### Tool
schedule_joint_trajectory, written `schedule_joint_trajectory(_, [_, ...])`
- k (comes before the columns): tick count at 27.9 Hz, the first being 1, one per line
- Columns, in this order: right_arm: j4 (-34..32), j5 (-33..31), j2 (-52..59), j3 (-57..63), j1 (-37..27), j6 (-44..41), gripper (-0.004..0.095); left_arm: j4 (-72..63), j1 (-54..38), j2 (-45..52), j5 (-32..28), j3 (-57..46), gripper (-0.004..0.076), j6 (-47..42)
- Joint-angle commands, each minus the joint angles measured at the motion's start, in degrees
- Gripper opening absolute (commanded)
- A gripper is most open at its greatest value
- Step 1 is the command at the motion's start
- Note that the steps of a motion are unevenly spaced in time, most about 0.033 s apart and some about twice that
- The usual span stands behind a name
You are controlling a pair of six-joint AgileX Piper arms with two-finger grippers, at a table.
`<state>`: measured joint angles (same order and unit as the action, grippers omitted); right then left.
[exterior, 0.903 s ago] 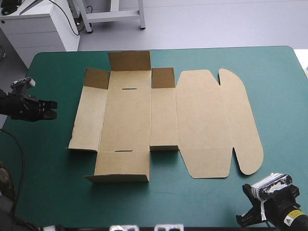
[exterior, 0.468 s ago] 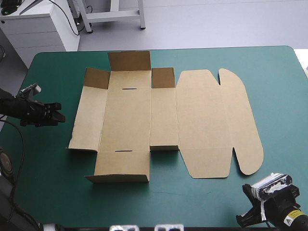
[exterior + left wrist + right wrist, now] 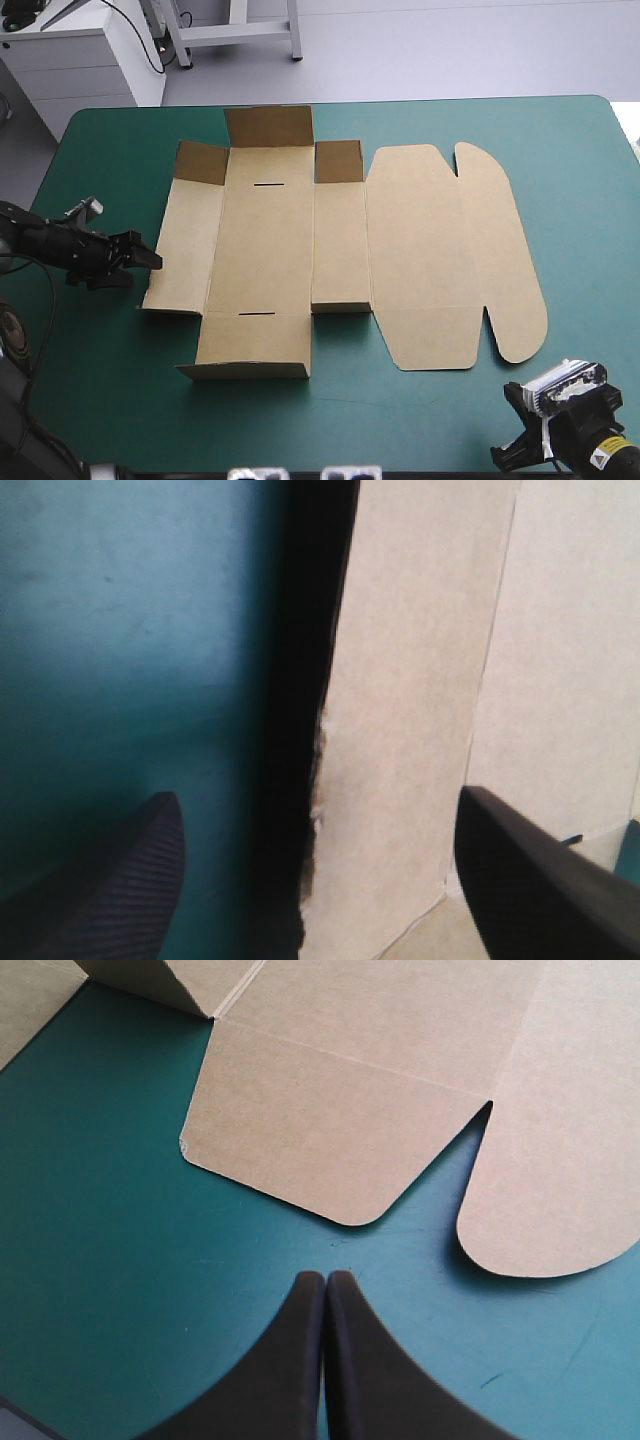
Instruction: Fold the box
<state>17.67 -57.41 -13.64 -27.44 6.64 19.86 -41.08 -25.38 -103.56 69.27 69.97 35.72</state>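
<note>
The mostly flat brown cardboard box [image 3: 340, 245] lies mid-table, its left wall's edge between the fingers of the wide-open, empty left gripper [image 3: 152, 259], probably for raising it, while the right gripper [image 3: 325, 1282] rests closed and empty near the lid.

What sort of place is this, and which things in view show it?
Probably a robotics test bench: a teal-green table, the left gripper and right gripper working over it, and a cut brown box lying mostly flat.

Teal-green cover [image 3: 420, 425] over the table [image 3: 585, 140], far corners rounded
</note>
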Motion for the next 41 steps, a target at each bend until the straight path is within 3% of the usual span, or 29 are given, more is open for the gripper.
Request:
schedule_joint_trajectory(1, [1.13,3.23,-0.63,-1.28,-0.05,0.12,-0.0020,-7.39,-0.11,1.63,4.74,-0.23,0.0538,2.46])
schedule_joint_trajectory(21, [1.13,3.23,-0.63,-1.28,-0.05,0.12,-0.0020,-9.65,10.23,-0.66,4.05,-0.36,0.0518,3.27])
schedule_joint_trajectory(24, [1.13,3.23,-0.63,-1.28,-0.05,0.12,-0.0020,-9.65,10.23,-0.66,4.10,-0.36,0.0401,1.30])
schedule_joint_trajectory(26, [1.13,3.23,-0.63,-1.28,-0.05,0.12,-0.0020,-9.77,10.23,-0.66,3.81,-0.36,0.0270,0.44])
schedule_joint_trajectory(29, [1.13,3.23,-0.63,-1.28,-0.05,0.12,-0.0020,-12.49,10.23,-0.66,3.81,-0.36,0.0013,1.23])
schedule_joint_trajectory(36, [1.13,3.23,-0.63,-1.28,-0.05,0.12,-0.0020,-23.53,10.33,-0.66,4.69,0.74,-0.0008,10.48])
schedule_joint_trajectory(41, [1.13,3.23,-0.63,-1.28,-0.05,0.12,-0.0020,-16.95,13.82,-0.45,4.84,5.98,-0.0008,10.48])
